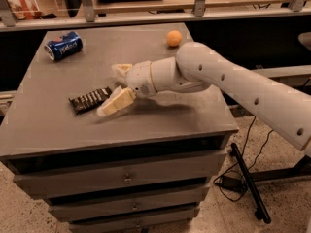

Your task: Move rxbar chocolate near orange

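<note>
Dark, flat rxbar chocolate (90, 100) just beside spread jaws

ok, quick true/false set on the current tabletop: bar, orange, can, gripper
1. The rxbar chocolate lies flat on the cabinet top. True.
2. The blue soda can stands upright. False: it lies on its side.
3. The orange touches the bar. False: it sits near the far edge, well apart from the bar.
4. The gripper is open, low over the cabinet top by one end of the bar. True.
</note>
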Controlling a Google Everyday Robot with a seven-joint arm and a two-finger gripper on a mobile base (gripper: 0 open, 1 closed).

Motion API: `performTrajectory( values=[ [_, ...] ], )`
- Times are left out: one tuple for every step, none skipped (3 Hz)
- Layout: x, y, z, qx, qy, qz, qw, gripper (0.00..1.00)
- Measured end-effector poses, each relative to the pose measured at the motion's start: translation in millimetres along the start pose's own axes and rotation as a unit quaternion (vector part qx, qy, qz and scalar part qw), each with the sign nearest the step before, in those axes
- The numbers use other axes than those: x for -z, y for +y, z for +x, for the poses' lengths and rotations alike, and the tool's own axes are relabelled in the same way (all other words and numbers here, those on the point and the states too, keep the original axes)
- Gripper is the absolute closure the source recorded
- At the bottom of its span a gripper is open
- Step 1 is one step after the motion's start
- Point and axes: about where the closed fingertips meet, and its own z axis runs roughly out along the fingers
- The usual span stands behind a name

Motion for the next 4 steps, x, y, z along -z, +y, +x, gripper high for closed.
performTrajectory(
  values=[
    [-2.6, 1.2, 0.2, 0.002, 0.002, -0.008, 1.0000, 0.00],
    [-4.1, 2.6, 0.5, 0.004, 0.007, -0.013, 0.9999, 0.00],
    [-8.4, 4.3, 1.3, 0.006, 0.012, -0.024, 0.9996, 0.00],
    [-14.0, 4.4, 1.5, 0.009, 0.015, -0.036, 0.9992, 0.00]
  ],
)
